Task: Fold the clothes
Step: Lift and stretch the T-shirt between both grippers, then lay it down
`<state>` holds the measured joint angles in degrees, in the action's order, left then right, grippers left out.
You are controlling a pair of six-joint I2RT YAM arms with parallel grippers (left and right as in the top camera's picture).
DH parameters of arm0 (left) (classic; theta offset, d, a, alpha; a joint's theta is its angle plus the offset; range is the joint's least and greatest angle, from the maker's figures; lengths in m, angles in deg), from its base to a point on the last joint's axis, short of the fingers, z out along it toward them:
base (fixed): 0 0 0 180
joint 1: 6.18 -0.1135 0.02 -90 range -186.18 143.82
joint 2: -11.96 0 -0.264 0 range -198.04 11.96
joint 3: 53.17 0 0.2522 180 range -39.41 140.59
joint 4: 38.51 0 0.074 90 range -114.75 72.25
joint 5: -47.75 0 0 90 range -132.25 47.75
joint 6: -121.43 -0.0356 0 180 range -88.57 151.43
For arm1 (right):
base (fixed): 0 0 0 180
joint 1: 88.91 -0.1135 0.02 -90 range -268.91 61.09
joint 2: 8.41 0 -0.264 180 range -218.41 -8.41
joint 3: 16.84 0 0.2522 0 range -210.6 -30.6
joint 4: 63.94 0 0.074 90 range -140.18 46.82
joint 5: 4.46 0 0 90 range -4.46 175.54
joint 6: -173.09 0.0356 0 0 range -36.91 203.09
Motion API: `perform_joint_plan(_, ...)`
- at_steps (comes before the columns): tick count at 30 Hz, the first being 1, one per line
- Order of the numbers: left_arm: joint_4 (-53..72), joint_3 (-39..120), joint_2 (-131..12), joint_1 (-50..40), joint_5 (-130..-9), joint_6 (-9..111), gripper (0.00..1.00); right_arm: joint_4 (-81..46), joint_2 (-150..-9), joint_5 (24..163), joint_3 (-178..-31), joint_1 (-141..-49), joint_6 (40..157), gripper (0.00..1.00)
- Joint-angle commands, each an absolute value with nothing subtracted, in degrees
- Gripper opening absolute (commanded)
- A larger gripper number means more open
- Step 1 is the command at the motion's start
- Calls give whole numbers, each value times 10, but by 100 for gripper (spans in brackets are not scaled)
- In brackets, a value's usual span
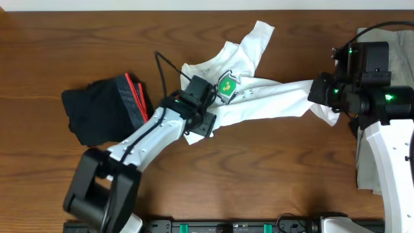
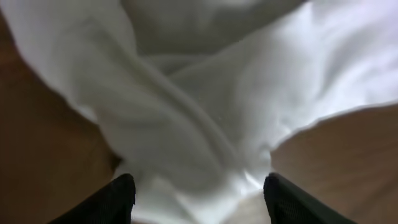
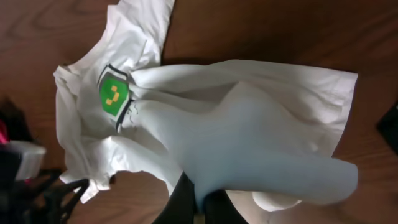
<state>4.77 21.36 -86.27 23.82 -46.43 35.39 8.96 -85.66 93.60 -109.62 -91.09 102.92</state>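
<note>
White soft cloth of the short-sleeved T-shirt fills my left wrist view, bunched in folds between the two dark fingers of the left gripper. Those fingers stand well apart. The fabric lies loose between them rather than pinched, and bare wood shows on either side.

From overhead I see the T-shirt crumpled around the middle of the brown wooden table, with one sleeve pointing at the far edge. A green square label shows at its neck. The left gripper is down on the shirt's near-left part.

One end of the shirt is drawn out in a narrow band toward the right edge. There the right gripper has its fingers closed on the cloth, and in my right wrist view the fabric fans out from that pinch.

Black shorts with a red-and-grey waistband lie in a heap toward the left edge, apart from the shirt. A flat khaki-grey garment rests at the right edge, partly under the right arm.
</note>
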Motion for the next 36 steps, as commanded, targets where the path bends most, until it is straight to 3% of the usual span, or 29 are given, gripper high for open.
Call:
perform_joint_plan(1, 40, 205, -896, 244, -426, 345, 64, 93, -857, 930, -1100, -911, 1019, 2)
perform_joint_plan(5, 40, 205, -929, 245, -426, 344, 36, 95, -857, 930, -1100, -911, 1019, 2)
perform_joint_plan(7, 45, 206, -931, 244, -426, 346, 7, 95, -857, 930, -1100, -911, 1019, 2)
perform_joint_plan(19, 272, 370, -728, 193, -425, 374, 7, 132, -857, 822, -1100, -897, 1030, 4)
perform_joint_plan(29, 345, 383, -562, 109, -426, 376, 7, 131, -855, 822, -1102, -842, 1026, 1)
perform_joint_plan(36, 337, 474, -488, 109, -457, 392, 6, 93, -817, 936, -1137, -829, 950, 1)
